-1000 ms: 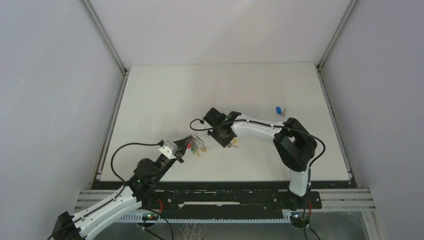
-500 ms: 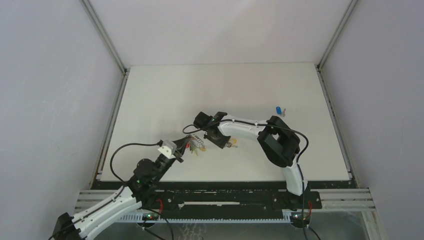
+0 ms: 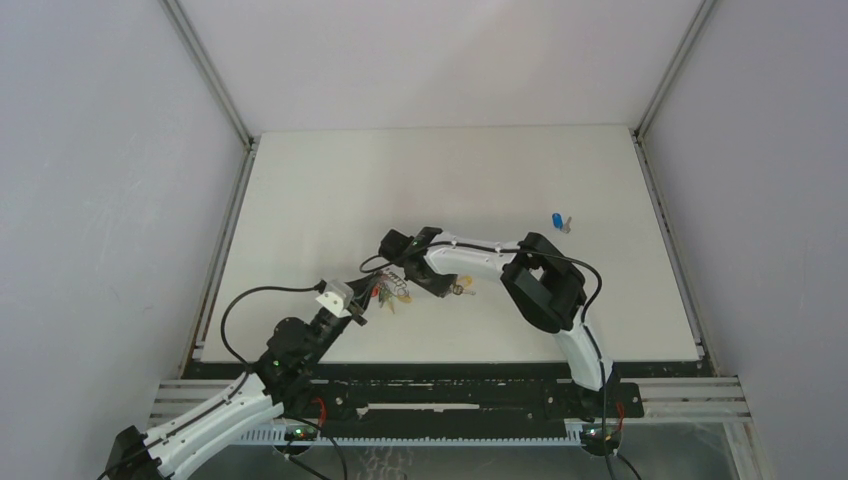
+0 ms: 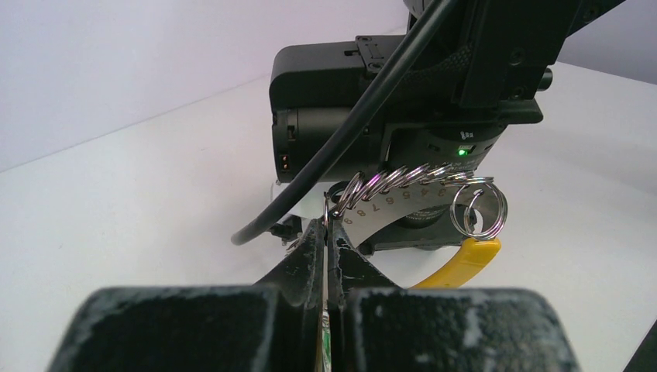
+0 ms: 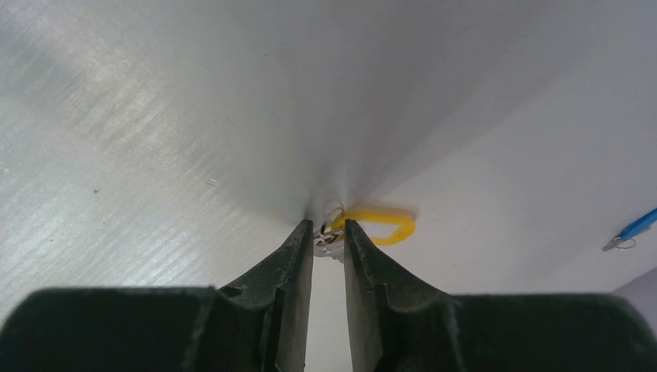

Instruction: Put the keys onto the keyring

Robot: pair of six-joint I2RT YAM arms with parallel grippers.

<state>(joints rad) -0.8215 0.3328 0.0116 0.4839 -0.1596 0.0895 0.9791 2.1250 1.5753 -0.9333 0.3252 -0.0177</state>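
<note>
Found the left tool (image 4: 325, 232) shut tight, tips pressed together on a thin silver part of the keyring (image 3: 397, 287). Traced the chain (image 4: 395, 180) from those tips toward 3 o'clock in the left wrist view, held up off the counter (image 3: 330, 190) and ending in a split ring (image 4: 480, 209). Placed the keyring, from above, at about 7 o'clock of the counter's middle, with its bunch (image 3: 384, 296) of capped keys right at the left tool's tips; made out red and green caps there, too small for more. Found the right tool (image 5: 329, 230) closed down to a narrow slit, with the silver end of the yellow key (image 5: 380, 225) between the tips but not yet gripped and the yellow cap sticking out toward 3 o'clock past the right-hand finger. Saw, in the left wrist view, another yellow-capped key hanging on the split ring, at its 6 o'clock. Noted the right arm (image 4: 403, 85) close behind the chain, filling the top of that view. Spotted the blue key (image 3: 558, 221) lying alone at about 2 o'clock of the counter's middle, well apart from both tools; caught it also at the 3 o'clock edge of the right wrist view, with a small silver loop at its end.
</note>
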